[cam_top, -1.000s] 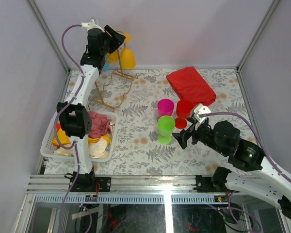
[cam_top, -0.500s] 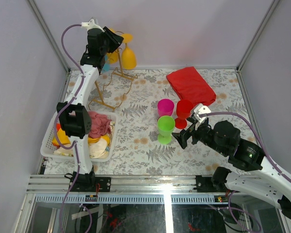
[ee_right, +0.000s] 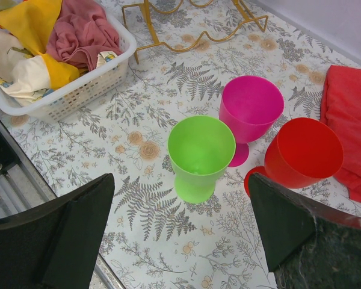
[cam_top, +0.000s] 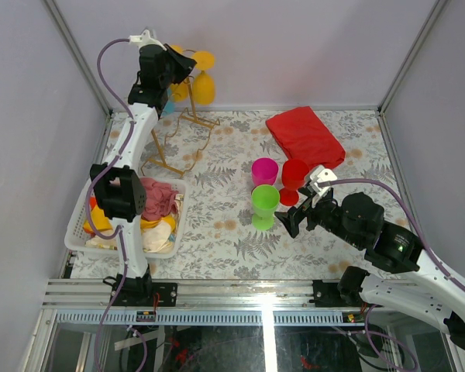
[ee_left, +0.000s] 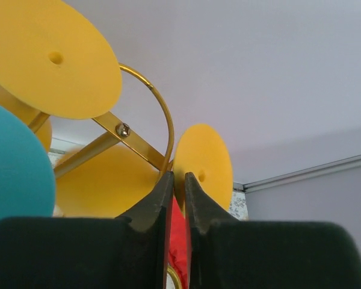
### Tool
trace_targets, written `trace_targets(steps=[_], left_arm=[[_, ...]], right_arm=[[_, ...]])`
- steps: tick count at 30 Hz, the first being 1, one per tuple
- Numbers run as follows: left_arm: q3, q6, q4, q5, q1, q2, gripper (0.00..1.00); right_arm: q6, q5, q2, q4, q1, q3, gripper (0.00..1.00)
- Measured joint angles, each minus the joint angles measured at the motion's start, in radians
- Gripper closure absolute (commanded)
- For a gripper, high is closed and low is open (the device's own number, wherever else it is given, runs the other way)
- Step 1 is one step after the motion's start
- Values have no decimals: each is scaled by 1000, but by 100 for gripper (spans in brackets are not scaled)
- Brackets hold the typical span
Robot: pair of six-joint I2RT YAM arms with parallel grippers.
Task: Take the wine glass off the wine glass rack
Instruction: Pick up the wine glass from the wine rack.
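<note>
The gold wire wine glass rack (cam_top: 178, 133) stands at the table's back left, and its hoop (ee_left: 161, 114) shows in the left wrist view. A yellow wine glass (cam_top: 204, 87) hangs upside down from it. My left gripper (cam_top: 187, 63) is up beside the glass's foot (ee_left: 207, 153), its jaws (ee_left: 179, 179) pinched on the foot's rim. A second yellow glass (ee_left: 48, 54) and a teal one (ee_left: 12, 162) hang close by. My right gripper (cam_top: 304, 203) stands open high over the table, with a green glass (ee_right: 201, 150) below its wide gap (ee_right: 180, 180).
A pink glass (cam_top: 264, 170) and a red glass (cam_top: 294, 174) stand behind the green one (cam_top: 264, 205). A folded red cloth (cam_top: 304, 136) lies at the back right. A white basket (cam_top: 178, 213) of cloths sits at the front left.
The left jaws have closed onto the yellow glass's foot, and the glass has shifted slightly upward on the rack. The right arm has not moved.
</note>
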Motion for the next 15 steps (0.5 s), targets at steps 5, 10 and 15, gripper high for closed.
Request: trace_targets(steps=[5, 10, 15], left_arm=[[-2, -31, 14, 14, 0, -5, 100], [-11, -75, 16, 36, 1, -8, 100], [-16, -121, 33, 73, 1, -9, 100]], right_arm=[[0, 0, 0, -1, 0, 0, 1], [0, 0, -3, -2, 0, 0, 1], [0, 0, -8, -5, 0, 0, 1]])
